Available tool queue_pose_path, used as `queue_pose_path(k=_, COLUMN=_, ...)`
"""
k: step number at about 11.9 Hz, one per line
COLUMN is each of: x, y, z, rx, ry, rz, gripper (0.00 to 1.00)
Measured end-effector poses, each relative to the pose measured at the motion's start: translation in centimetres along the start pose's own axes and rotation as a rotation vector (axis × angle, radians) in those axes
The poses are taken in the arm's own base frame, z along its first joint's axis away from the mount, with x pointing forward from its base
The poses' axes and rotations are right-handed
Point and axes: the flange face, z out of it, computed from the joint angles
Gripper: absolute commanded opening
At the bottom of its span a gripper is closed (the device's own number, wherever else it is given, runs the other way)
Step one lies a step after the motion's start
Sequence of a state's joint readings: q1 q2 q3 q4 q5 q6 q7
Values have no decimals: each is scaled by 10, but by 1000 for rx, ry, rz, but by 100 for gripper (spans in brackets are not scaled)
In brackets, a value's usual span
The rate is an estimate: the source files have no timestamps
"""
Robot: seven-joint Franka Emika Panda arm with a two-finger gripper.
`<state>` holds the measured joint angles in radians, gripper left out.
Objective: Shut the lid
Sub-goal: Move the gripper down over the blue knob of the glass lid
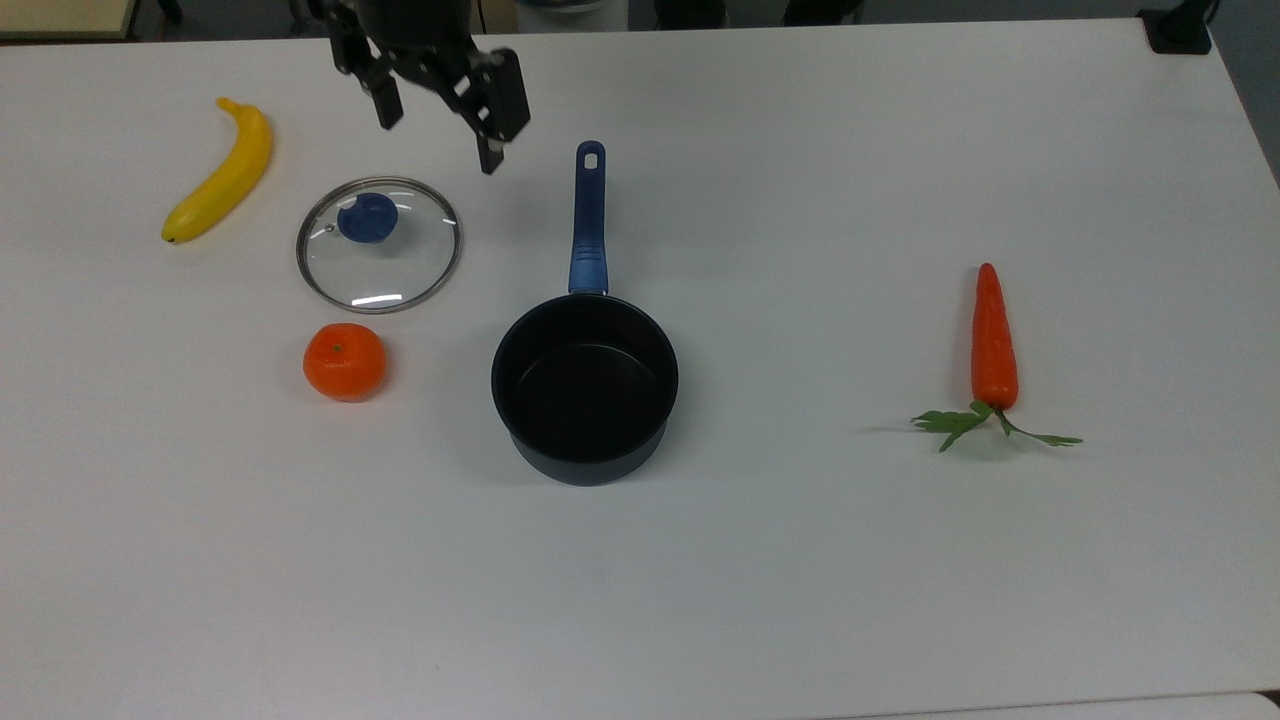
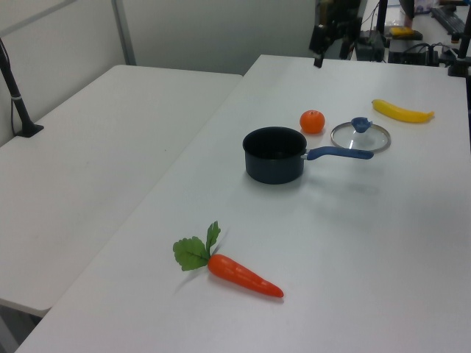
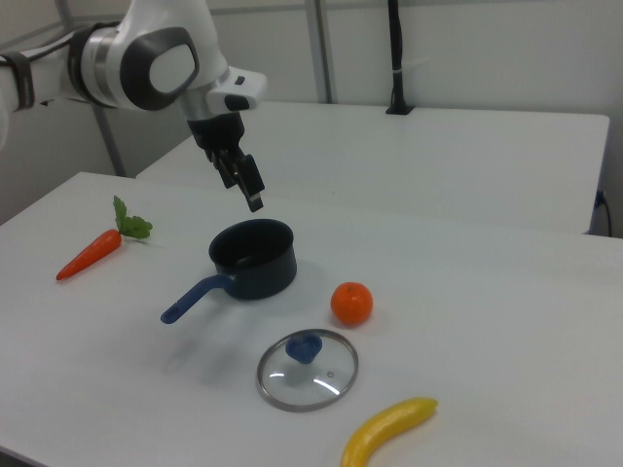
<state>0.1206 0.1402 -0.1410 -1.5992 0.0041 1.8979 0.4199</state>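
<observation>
My jaws [image 1: 437,135] spread, empty, upper left of top view. Risk: pinching blue knob [image 1: 366,217] off-centre, glass lid [image 1: 378,245] slips, knocks tangerine [image 1: 344,361] or saucepan [image 1: 584,388].

Clear glass lid [image 1: 378,245] – thin metal rim; matt white table [image 1: 800,560]

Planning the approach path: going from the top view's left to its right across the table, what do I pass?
Banana → orange → saucepan → carrot. The lid overlaps the orange's span; the open gripper hangs above it.
</observation>
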Motion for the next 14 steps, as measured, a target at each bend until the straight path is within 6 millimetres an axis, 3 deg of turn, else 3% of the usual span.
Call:
queue_pose_path(k=2, x=1, y=-4, z=11, rx=-6, ry=-10, rz=-3, gripper=100)
queue_pose_path(k=4, x=3, y=9, z=17, rx=-27, ry=-41, rz=18, gripper=100)
queue_pose_path(k=7, x=17, y=74, z=41, rx=-53, ry=-100, rz=143, gripper=100)
queue_pose_path(k=9, x=17, y=107, z=59, rx=-70, ry=-143, rz=204, gripper=100)
queue_pose_path(k=14, x=2, y=144, z=114, rx=-94, ry=-199, rz=261, gripper=100)
